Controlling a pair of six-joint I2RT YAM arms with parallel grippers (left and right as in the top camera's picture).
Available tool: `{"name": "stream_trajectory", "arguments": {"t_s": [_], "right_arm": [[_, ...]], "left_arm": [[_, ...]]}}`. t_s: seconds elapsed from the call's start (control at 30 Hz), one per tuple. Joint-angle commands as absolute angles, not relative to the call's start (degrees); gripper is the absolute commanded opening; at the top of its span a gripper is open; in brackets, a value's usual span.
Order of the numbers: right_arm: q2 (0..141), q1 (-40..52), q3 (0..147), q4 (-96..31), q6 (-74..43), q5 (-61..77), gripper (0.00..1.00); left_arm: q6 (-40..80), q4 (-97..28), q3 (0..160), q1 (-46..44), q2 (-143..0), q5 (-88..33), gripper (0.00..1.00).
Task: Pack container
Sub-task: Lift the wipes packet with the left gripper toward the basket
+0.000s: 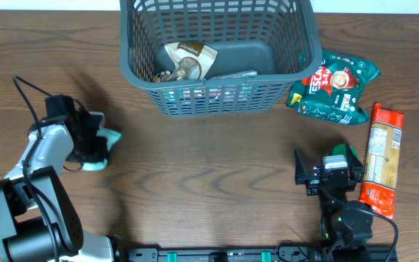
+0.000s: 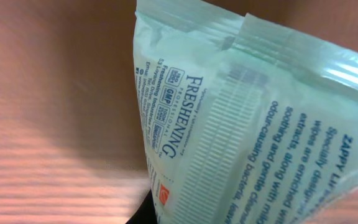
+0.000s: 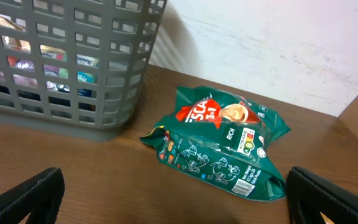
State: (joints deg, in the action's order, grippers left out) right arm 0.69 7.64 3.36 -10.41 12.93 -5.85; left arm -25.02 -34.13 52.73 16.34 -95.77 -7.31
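The container [image 1: 140, 69] is a dark grey lattice basket at the far middle of the table, also seen in the right wrist view [image 3: 114, 118]. A brown-and-white packet [image 1: 189, 60] lies inside it. My left gripper [image 1: 95, 149] is at the left of the table, shut on a pale teal wipes packet [image 1: 108, 138]. That wipes packet [image 2: 247, 130] fills the left wrist view, hiding the jaws. My right gripper [image 1: 331, 166] is open with nothing in it, its midpoint [image 3: 179, 205] short of a green coffee packet [image 3: 219, 146].
The green coffee packet [image 1: 334, 86] lies just right of the container. A long orange-red packet [image 1: 382, 159] lies at the right edge, beside my right gripper. More packets show through the container's lattice wall [image 3: 55, 74]. A white wall [image 3: 272, 43] stands behind the table.
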Motion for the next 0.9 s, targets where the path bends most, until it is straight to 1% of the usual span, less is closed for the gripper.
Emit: {"name": "stream_trajectory", "arguments": {"t_s": [0.0,0.1,0.23,0.5,0.63,0.87], "right_arm": [[0.3,7.5,3.1,-10.4,12.0,-5.8,0.99],[0.3,7.5,3.1,-10.4,12.0,-5.8,0.99],[0.3,7.5,3.1,-10.4,12.0,-5.8,0.99],[0.3,7.5,3.1,-10.4,12.0,-5.8,0.99],[0.3,7.5,3.1,-10.4,12.0,-5.8,0.99],[0.3,7.5,3.1,-10.4,12.0,-5.8,0.99]], "left_arm": [[-21.2,-34.0,59.0,16.5,-91.9,-7.4,0.06],[-18.2,-34.6,63.9,16.5,-89.6,-8.1,0.06],[-18.2,-37.3,72.3,16.4,-86.7,-12.7,0.06],[-18.1,-40.7,87.6,14.9,-83.5,-26.8,0.06],[-18.1,-42.0,93.2,10.8,-83.5,-30.5,0.06],[-18.1,-38.8,97.6,-0.5,-83.5,-30.7,0.06]]}}
